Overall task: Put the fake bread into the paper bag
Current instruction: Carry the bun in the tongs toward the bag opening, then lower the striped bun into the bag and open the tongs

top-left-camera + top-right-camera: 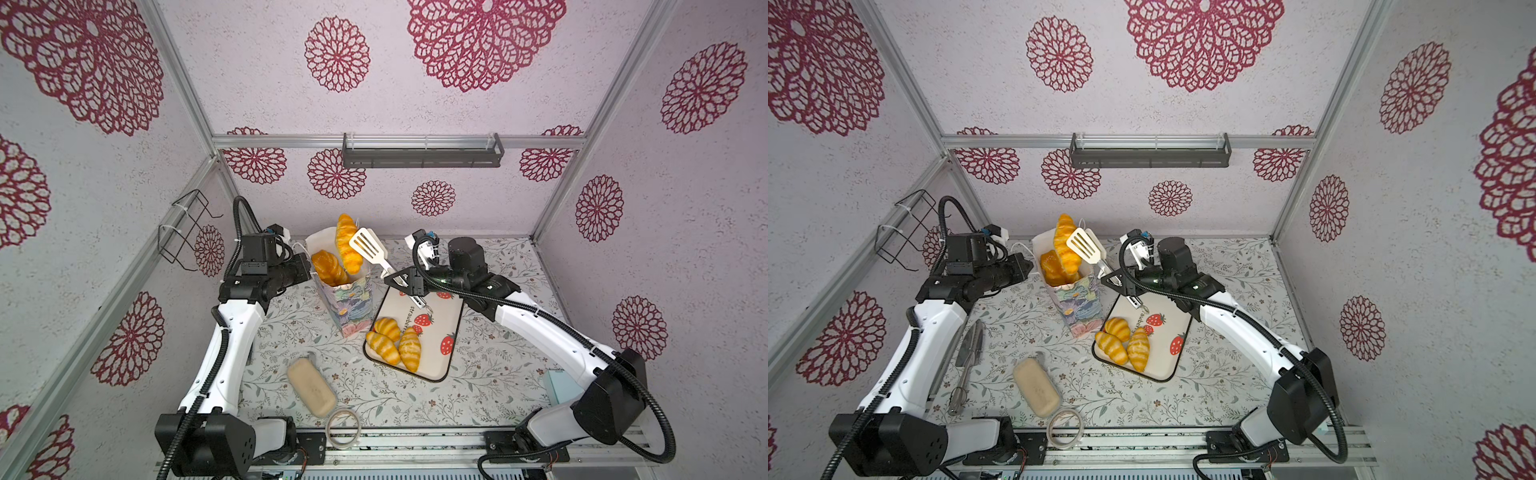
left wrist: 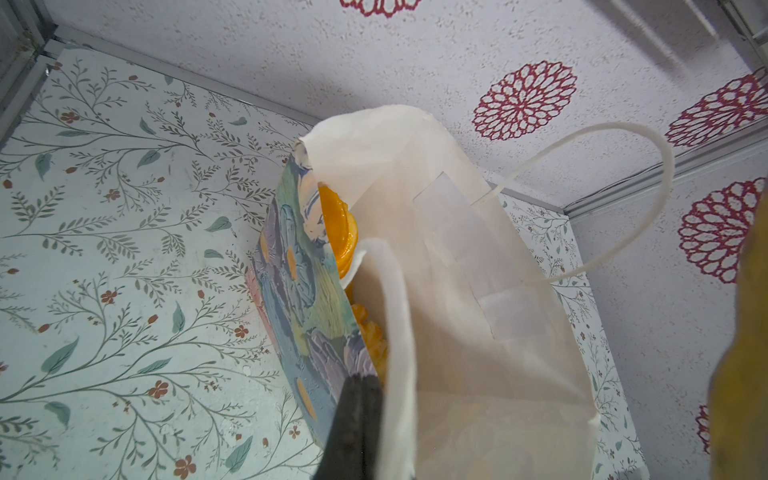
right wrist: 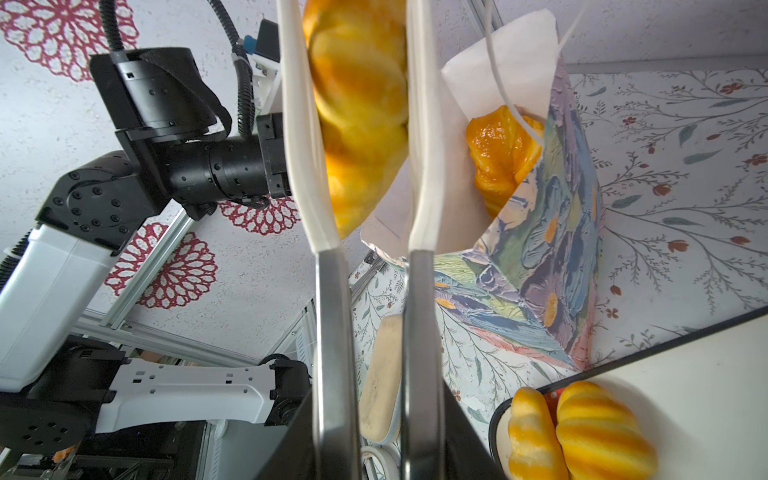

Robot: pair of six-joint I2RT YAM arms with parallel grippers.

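Nearest me, a tape ring (image 1: 343, 428) is lying at the table's (image 1: 490, 386) front edge, with a beige block (image 1: 311, 386) resting just behind it. Further in, three croissants (image 1: 392, 345) are sitting bunched together at the near end of a strawberry tray (image 1: 451, 318), touching one another.

The bag (image 1: 351, 307) is standing upright just left of the tray, its mouth gaping. The left gripper (image 1: 308, 270) is pinching one of the bag's white handles, jaws closed tight on it. In the left wrist view one dark finger (image 2: 353, 415) is showing against the bag's white handle.

The right gripper (image 1: 409, 286) is clamping narrowly on the metal handles of a pair of tongs (image 1: 368, 247). The tongs' white slotted heads are squeezing the loaf (image 1: 345, 237) between them. The loaf is hanging almost upright over the bag's mouth, its lower end dipping below the rim and its upper end sticking up well above it. Seen from the right wrist, the tong heads are flanking the loaf, one on each side.

Another glossy pastry (image 1: 328, 268) is lying inside the bag already, leaning beside the loaf. I can't tell whether the two are touching.
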